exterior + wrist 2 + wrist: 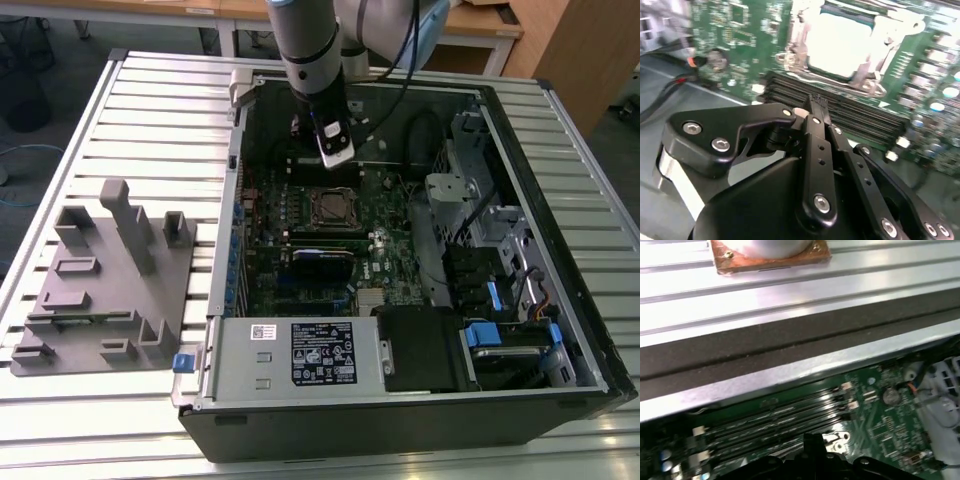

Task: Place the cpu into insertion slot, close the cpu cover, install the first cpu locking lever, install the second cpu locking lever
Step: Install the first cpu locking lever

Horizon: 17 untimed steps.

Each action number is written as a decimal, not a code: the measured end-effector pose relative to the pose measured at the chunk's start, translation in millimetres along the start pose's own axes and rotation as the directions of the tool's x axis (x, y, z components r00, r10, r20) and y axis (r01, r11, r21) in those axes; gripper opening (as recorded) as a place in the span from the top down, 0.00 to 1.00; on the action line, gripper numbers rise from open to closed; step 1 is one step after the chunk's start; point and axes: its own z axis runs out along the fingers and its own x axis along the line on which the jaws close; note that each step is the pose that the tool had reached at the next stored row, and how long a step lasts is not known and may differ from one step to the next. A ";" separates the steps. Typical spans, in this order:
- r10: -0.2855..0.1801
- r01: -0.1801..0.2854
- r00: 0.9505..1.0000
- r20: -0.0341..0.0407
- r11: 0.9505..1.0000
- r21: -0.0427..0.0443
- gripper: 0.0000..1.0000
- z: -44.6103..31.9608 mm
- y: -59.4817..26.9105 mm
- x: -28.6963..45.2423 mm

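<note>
The cpu (pixel 840 42) shows as a bright silver square lying in the insertion slot (pixel 330 208) on the green motherboard inside the open computer case. The cpu cover (pixel 867 75), a silvery frame, lies flat around the chip. I cannot tell how the locking levers stand. My gripper (pixel 337 158) hangs from the arm just above the board, on the far side of the socket, over the memory slots. In the second wrist view its black fingers (pixel 812 130) meet at the tips with nothing between them. One fingertip (pixel 812 440) pokes into the first wrist view.
Long black memory slots (pixel 840 112) run between my gripper and the socket. Black cables (pixel 670 95) lie beside the board. The case wall (pixel 790 340) rises close behind. A power supply (pixel 300 355) and drive cage (pixel 500 330) fill the near side. A grey fixture block (pixel 100 280) stands on the slatted table.
</note>
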 end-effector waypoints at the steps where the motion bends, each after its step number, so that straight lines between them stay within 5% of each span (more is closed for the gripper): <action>1: 0.003 -0.003 1.000 -0.016 1.000 0.008 0.90 0.1 0.0 -0.2; 6: 0.019 -0.013 0.995 -0.096 0.999 0.053 0.90 0.4 0.2 -1.3; 11: 0.036 -0.019 0.985 -0.171 0.995 0.103 0.90 0.5 0.1 -2.0; 14: 0.037 -0.019 0.984 -0.175 0.994 0.106 0.90 0.5 0.0 -2.0; 15: 0.036 -0.016 0.984 -0.172 0.993 0.117 0.90 0.5 0.1 -2.0; 17: 0.033 -0.008 0.985 -0.166 0.988 0.153 0.90 0.4 0.1 -2.0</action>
